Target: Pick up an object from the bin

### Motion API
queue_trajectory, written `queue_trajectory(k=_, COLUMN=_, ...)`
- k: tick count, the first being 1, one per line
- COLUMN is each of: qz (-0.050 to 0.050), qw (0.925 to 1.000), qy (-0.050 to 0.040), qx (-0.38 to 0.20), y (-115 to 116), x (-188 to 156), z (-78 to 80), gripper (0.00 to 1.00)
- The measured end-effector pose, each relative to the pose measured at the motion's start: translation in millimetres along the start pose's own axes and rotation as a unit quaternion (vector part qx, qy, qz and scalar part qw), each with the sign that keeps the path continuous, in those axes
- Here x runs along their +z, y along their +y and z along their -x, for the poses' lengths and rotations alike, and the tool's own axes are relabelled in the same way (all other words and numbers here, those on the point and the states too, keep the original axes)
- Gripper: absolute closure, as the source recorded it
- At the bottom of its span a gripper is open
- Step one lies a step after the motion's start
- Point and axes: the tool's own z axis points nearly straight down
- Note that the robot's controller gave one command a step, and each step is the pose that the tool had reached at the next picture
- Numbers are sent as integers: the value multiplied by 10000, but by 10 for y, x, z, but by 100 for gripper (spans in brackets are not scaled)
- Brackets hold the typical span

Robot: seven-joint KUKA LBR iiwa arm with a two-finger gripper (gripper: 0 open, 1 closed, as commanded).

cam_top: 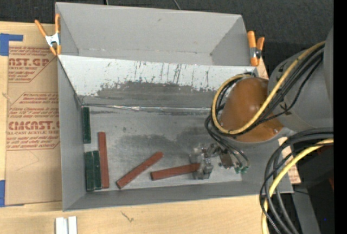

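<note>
Closest to the lens is the arm (306, 86), entering from the right of the frame, its orange cover (246, 111) ringed by yellow and black cables (271, 173). Below the cover, the hand (204, 167) sits low over the bin (152, 38) floor at lower right of centre. It meets the right end of a red-brown stick (171, 174), which lies almost level along the floor near the bin's bottom wall. Whether the hand is spread, pressed together or pinching that stick cannot be told, since the parts around it blur together. Just left of this stick lies a slanted stick (139, 169) of the same colour, its upper end pointing toward the centre of the frame, the two apart but near. Well apart, at lower left against the bin's left wall, a red bar (102, 160) lies lengthwise beside a green pair (92, 170) of bars, touching them. Another green bar (85, 124) lies above these along the same wall. The floor's middle is scuffed grey metal.
</note>
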Motion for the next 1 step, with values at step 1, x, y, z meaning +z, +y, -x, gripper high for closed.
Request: queue_trajectory(k=1, qz=0, qw=9999, qy=1, qx=-122, y=-263, x=-864, z=153, gripper=100)
